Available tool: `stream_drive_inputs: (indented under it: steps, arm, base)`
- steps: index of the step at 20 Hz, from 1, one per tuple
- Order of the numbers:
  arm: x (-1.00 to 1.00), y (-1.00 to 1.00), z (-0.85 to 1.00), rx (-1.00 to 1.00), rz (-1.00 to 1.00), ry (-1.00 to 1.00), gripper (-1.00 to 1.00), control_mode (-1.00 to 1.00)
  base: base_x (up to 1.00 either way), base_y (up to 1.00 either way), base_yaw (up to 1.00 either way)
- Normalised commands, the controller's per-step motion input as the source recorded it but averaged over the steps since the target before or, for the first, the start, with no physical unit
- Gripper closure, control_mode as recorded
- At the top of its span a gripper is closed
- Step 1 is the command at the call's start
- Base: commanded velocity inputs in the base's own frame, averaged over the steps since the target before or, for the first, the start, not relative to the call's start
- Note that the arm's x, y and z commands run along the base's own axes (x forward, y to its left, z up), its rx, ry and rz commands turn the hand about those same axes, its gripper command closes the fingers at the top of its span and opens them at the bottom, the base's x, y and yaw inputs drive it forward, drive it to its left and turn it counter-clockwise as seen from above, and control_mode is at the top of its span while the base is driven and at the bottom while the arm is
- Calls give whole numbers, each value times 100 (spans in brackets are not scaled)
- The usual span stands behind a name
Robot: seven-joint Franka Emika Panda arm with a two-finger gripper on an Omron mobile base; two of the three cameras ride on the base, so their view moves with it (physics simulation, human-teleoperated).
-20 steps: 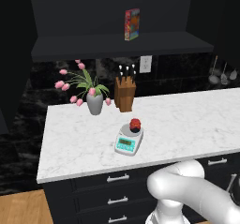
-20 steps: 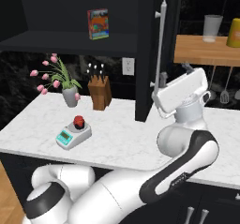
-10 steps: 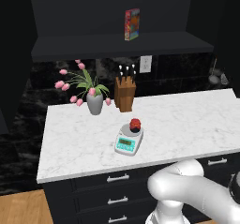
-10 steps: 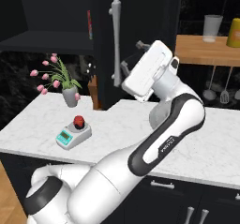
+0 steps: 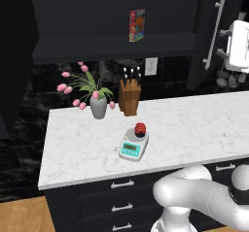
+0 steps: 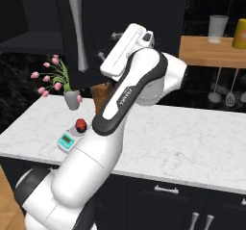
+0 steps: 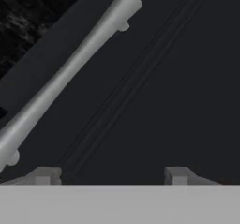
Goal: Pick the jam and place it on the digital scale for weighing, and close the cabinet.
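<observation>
The jam (image 5: 140,128) is seen resting on the digital scale (image 5: 133,145), near the front of the marble surface (image 5: 194,124), so the weighing part is judged done. The hand (image 7: 110,176) is held against the cabinet door (image 7: 178,78), its fingertips (image 7: 43,175) set wide apart with nothing between them, just beside the long silver handle (image 7: 70,68). In the left base view the door (image 5: 204,37) is seen partly swung, with the hand (image 5: 238,46) at its right side.

A slip is judged the main risk: the flat panel is only being pushed, not held, so the hand could slide off its edge or catch on the bar handle if the push runs off line. The door could also be left ajar if the push is stopped short. The knife block (image 5: 129,97) and the flower vase (image 5: 97,107) stand below on the surface; a low elbow sweep could knock them, or disturb the jam on the scale.
</observation>
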Motion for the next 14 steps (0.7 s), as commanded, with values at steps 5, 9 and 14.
stream_drive_inputs:
  steps: [5,9,14]
  arm:
    - [99,100,-13,-28,-48,1,-100,-100]
    - [89,100,-9,-23,-46,0,-100,-100]
    - [78,63,-30,-10,-27,-8,-100,-100]
  base:
    - [0,0,0]
    - [0,0,0]
    - [0,0,0]
